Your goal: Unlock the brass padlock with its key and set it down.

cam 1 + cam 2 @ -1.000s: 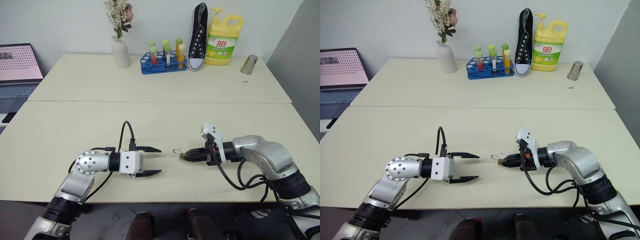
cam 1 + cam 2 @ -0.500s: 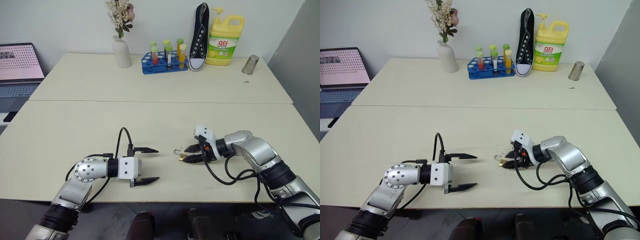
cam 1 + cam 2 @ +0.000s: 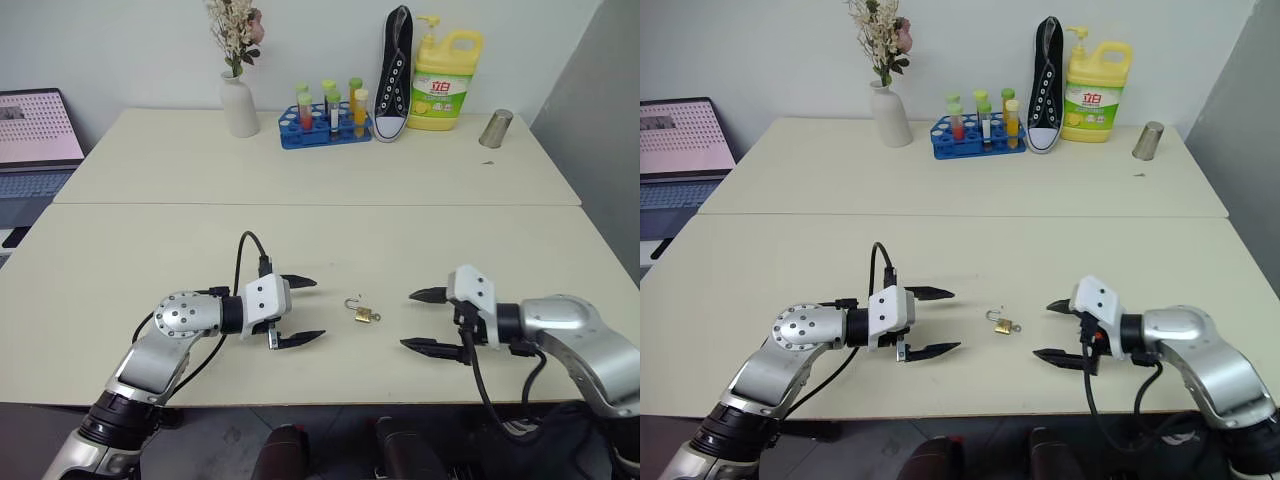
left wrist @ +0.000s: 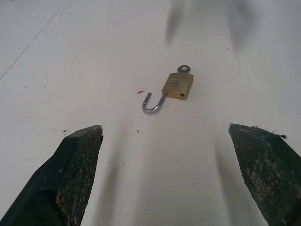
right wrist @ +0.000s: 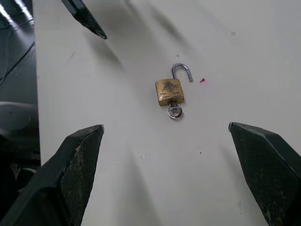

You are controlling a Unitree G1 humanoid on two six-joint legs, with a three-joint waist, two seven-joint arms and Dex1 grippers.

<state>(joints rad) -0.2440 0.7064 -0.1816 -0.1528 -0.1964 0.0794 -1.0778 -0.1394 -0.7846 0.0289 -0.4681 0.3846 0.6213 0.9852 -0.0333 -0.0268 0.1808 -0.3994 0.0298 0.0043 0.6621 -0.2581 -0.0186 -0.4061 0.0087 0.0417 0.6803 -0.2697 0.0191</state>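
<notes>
The brass padlock [image 3: 364,314] lies on the table [image 3: 300,230] with its key [image 5: 175,112] in it. It sits between the left gripper [image 3: 303,310] and the right gripper [image 3: 417,320]. Both are wide open and hold nothing.

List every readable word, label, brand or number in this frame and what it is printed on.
"立白": red label on the yellow detergent bottle; its smaller print is too small to read.
Laptop screen: a pink dotted pattern, no legible text.
Brass padlock: a faint stamped mark on the body, unreadable.
Test tube rack: no text visible.
</notes>
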